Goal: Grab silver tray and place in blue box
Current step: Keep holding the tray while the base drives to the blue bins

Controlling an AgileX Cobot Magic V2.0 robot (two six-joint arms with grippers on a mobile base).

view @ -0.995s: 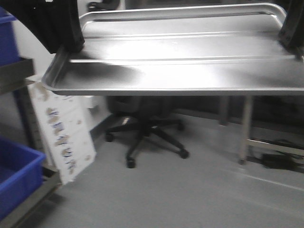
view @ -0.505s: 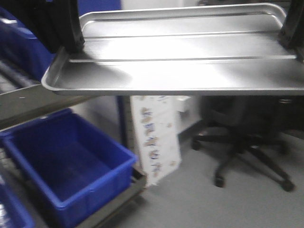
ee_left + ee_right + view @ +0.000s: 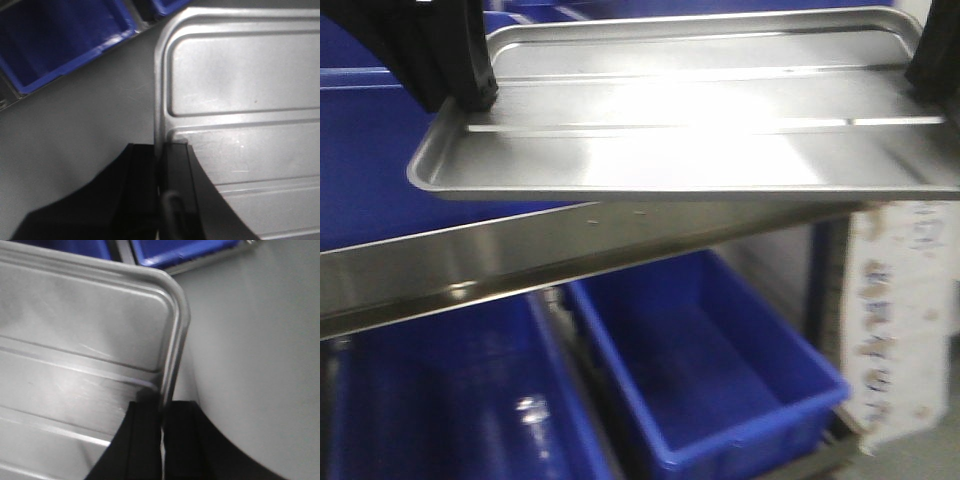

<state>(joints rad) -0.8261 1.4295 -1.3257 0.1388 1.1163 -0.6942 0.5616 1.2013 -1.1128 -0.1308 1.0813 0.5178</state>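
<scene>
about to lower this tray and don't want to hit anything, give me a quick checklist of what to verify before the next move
1. ok: the left gripper is shut on the tray rim.
2. ok: the right gripper is shut on the opposite rim.
3. ok: the tray is held roughly level.
4. ok: the blue box is open, and nothing shows inside the visible part.
5. not ok: there is no straight drop to the box, because a metal shelf edge runs under the tray in the front view.
6. cannot tell: whether the box is wide enough for the tray.

The shiny, two-ridged silver tray [image 3: 690, 150] hangs level in mid-air, higher than the deep, open blue box [image 3: 720, 370].
</scene>
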